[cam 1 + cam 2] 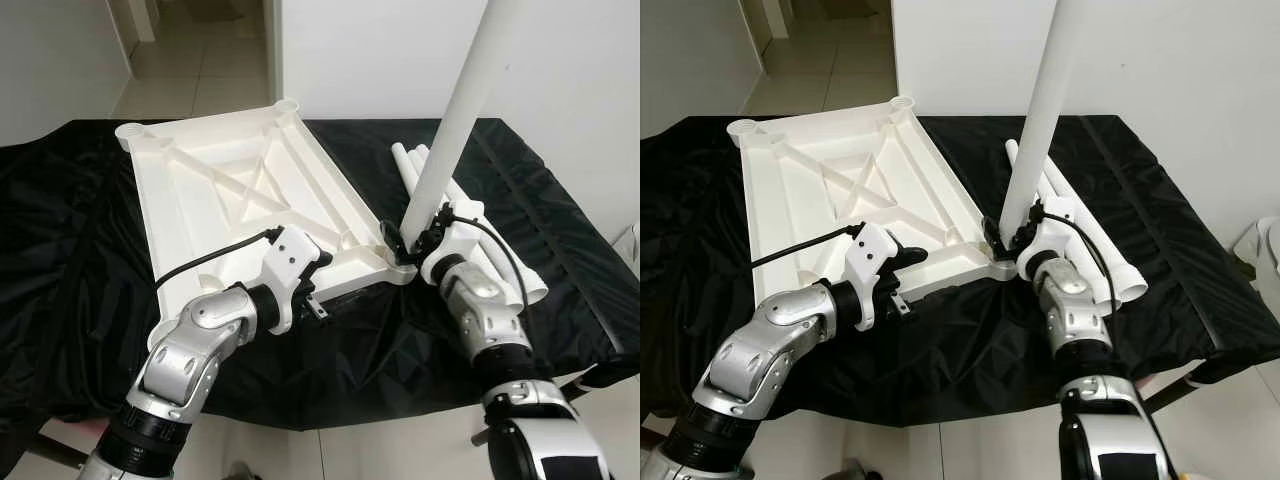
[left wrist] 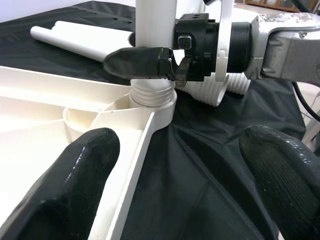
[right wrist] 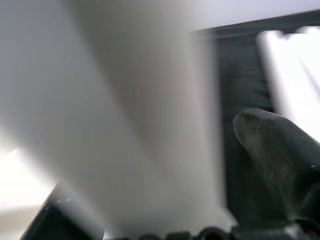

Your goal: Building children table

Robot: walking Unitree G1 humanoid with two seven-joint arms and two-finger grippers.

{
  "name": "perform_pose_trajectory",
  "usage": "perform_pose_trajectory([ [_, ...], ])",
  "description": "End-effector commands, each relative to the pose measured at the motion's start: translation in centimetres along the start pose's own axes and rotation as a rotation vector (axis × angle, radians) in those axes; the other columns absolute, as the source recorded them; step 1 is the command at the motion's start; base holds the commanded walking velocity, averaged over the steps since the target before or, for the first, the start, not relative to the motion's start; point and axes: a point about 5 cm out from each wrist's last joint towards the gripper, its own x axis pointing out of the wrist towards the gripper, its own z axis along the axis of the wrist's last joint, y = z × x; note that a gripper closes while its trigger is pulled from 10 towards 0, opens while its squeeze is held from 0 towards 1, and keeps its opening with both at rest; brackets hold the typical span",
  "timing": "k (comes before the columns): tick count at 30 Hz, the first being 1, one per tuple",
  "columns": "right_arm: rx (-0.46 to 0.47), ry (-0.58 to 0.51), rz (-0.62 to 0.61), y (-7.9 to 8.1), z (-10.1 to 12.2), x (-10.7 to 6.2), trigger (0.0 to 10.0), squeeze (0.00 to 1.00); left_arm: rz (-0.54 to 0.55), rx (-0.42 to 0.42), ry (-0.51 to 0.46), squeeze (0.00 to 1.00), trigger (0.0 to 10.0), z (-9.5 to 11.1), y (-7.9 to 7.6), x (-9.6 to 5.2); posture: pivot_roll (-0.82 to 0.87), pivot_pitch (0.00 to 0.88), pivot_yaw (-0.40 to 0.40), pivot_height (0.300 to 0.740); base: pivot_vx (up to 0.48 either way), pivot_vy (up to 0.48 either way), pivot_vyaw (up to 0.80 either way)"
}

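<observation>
White plastic tabletop (image 1: 240, 200) lying inverted on counter (image 1: 70, 250); right pincer (image 2: 170, 65) open around white tube leg (image 1: 455, 120) over corner socket (image 2: 152, 97), risking cross-threading if tilting; left pincer (image 2: 175, 185) gaping, bracing nothing.

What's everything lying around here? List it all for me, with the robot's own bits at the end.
Tabletop: one, white plastic, lying upside down on the cloth with its ribbed underside up.
Standing leg: one, white tube, upright with its threaded end in the tabletop's near right corner socket.
Spare legs: a few, white, lying together on the cloth to the right of the tabletop; exact count unclear.
Cloth: one, black, covering the work surface.
Floor: light tiles, beyond the cloth.
Left claw: black fingers open, at the tabletop's near edge.
Right claw: black fingers open around the base of the standing leg.
</observation>
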Motion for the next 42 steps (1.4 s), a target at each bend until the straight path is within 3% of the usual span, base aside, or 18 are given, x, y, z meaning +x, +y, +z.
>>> perform_pose_trajectory([
  [1,-0.030,0.020,0.126,0.3,-0.3,0.0,10.0,0.00,0.019,-0.001,0.009,0.00,10.0,-0.1,-0.1,0.0,-0.02,0.022,0.001,0.740,0.000,0.000,0.00],
  [12,-0.071,0.053,0.216,-0.3,-0.6,0.1,10.0,0.00,0.022,0.002,0.010,0.00,10.0,0.0,0.0,-0.1,-0.02,0.020,0.002,0.740,0.000,0.000,0.00],
  [13,-0.081,0.065,0.217,-0.5,-0.7,0.1,4.0,0.00,0.023,0.002,0.009,0.00,10.0,0.0,0.1,-0.1,-0.01,0.016,0.003,0.740,0.000,0.000,0.00],
  [15,-0.081,0.065,0.217,-0.5,-0.7,0.1,4.0,0.00,0.023,0.002,0.009,0.00,10.0,0.0,0.1,-0.1,-0.01,0.016,0.003,0.740,0.000,0.000,0.00],
  [16,-0.078,0.079,0.206,-0.7,-0.9,0.2,0.0,0.00,0.026,0.004,0.009,0.00,10.0,0.0,0.1,-0.2,0.00,0.014,0.002,0.740,0.000,0.000,0.00],
  [30,-0.018,0.083,0.215,-0.6,-2.2,-0.5,0.0,0.00,0.028,0.006,0.012,0.00,10.0,0.1,0.2,-0.3,-0.02,0.015,0.010,0.740,0.000,0.000,0.00],
  [31,-0.005,0.083,0.195,-0.4,-2.5,-0.5,3.3,0.00,0.025,0.006,0.011,0.00,10.0,0.1,0.2,-0.2,-0.02,0.016,0.012,0.740,0.000,0.000,0.00],
  [32,0.005,0.082,0.165,-0.2,-2.8,-0.5,10.0,0.00,0.023,0.006,0.011,0.00,10.0,0.1,0.2,-0.2,-0.02,0.016,0.013,0.740,0.000,0.000,0.00],
  [42,0.036,0.042,0.005,0.9,-2.7,-0.1,10.0,0.00,0.013,0.005,0.012,0.00,10.0,0.1,0.0,-0.1,-0.03,0.019,0.013,0.740,0.000,0.000,0.00],
])
